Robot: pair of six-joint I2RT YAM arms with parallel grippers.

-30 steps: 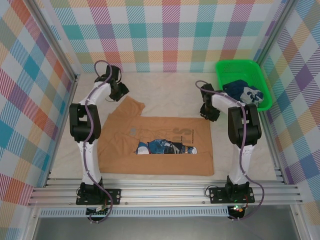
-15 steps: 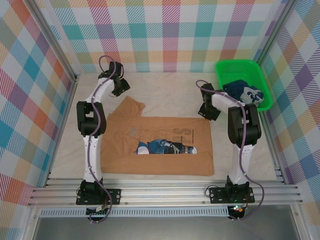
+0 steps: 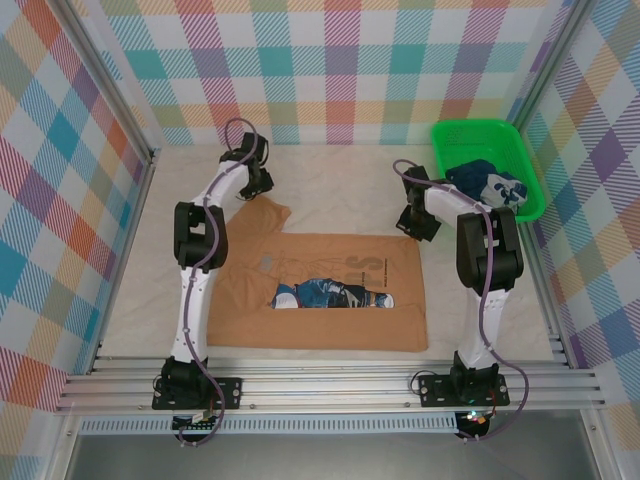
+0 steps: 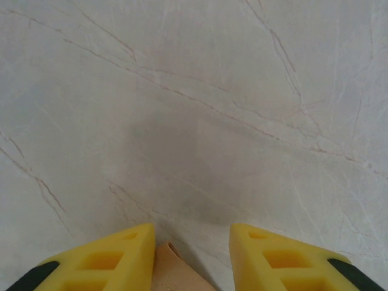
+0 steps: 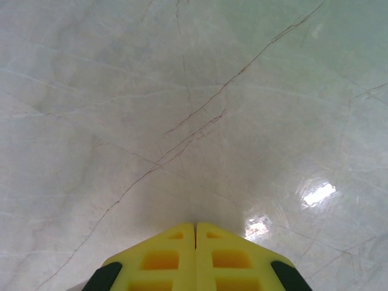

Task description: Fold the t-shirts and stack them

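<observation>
Now, tan-brown short-sleeved cloth t-shirt (image 3: 320, 325): flat, frame centre.
Left gripper (image 4: 191, 260): spread, shirt's edge between, bottom of frame.
Right gripper (image 5: 195, 254): pressed together over pale tabletop (image 5: 182, 91).
Dark navy t-shirt (image 3: 475, 178): in green plastic mesh basket (image 3: 470, 128), upper right.

Left arm (image 3: 195, 237) and right arm (image 3: 487, 250) were built of white tubular links and black joint housings. A grey-purple cable (image 3: 186, 308) ran along each, above a black base plate (image 3: 197, 388). The left gripper (image 4: 191, 242) and right gripper (image 5: 195, 233) had yellow wedge fingers (image 4: 115, 257) with rectangular recesses and black outer corners.
</observation>
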